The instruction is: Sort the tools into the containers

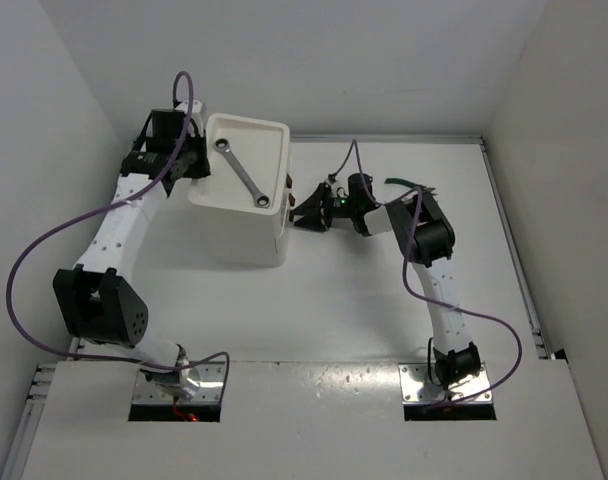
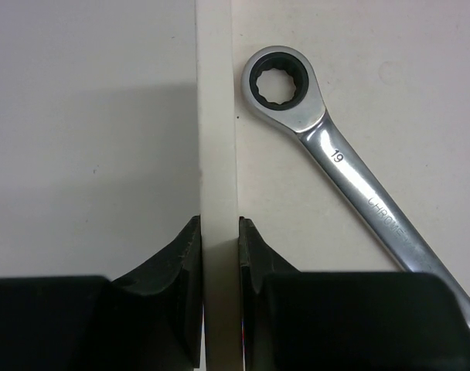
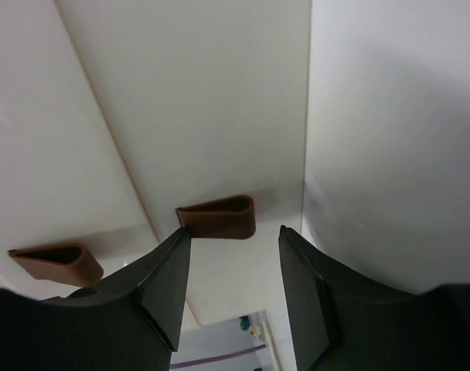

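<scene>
at the left rear of the table [image 1: 364, 300], my left gripper [image 2: 218, 232] is clenched on the rim [image 2: 216, 116] of the white drawer unit [image 1: 246, 225], a silver wrench [image 2: 328, 147] lying in its tray. my right gripper [image 3: 235, 239] gapes at a brown handle [image 3: 218, 218]; off-centre, it could slip when pulling.

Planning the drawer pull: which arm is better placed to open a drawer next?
Right. The right gripper is open, with a brown drawer handle just ahead of its fingertips. The left gripper is shut on the tray rim beside the wrench, probably steadying the drawer unit.
</scene>
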Controlling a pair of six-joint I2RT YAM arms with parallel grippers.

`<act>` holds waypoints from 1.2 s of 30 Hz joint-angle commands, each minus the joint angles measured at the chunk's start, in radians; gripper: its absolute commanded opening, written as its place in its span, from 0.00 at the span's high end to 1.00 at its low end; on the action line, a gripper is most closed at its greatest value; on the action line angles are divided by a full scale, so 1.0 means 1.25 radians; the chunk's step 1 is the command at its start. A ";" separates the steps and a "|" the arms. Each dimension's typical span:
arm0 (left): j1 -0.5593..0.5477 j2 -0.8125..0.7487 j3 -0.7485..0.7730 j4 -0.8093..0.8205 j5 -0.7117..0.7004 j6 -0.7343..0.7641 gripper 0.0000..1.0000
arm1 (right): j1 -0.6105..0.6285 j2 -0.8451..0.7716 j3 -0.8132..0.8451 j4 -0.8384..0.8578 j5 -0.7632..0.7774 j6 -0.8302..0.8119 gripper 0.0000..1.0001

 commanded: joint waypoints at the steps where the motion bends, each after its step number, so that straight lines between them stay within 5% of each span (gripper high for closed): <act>1: 0.014 -0.028 0.006 -0.021 0.041 -0.021 1.00 | -0.001 0.024 0.024 0.189 0.015 0.125 0.50; 8: 0.023 -0.028 0.006 -0.021 0.058 -0.021 1.00 | 0.014 0.079 0.032 0.289 0.015 0.213 0.50; 11: 0.023 -0.020 0.006 -0.029 0.058 -0.028 1.00 | 0.021 0.104 0.049 0.311 0.022 0.245 0.62; 16: 0.040 -0.020 0.006 -0.029 0.073 -0.035 1.00 | 0.029 0.111 0.058 0.320 0.012 0.263 1.00; 36: 0.132 -0.127 -0.080 0.031 -0.046 -0.124 1.00 | -0.106 -0.087 -0.135 0.181 -0.027 0.098 1.00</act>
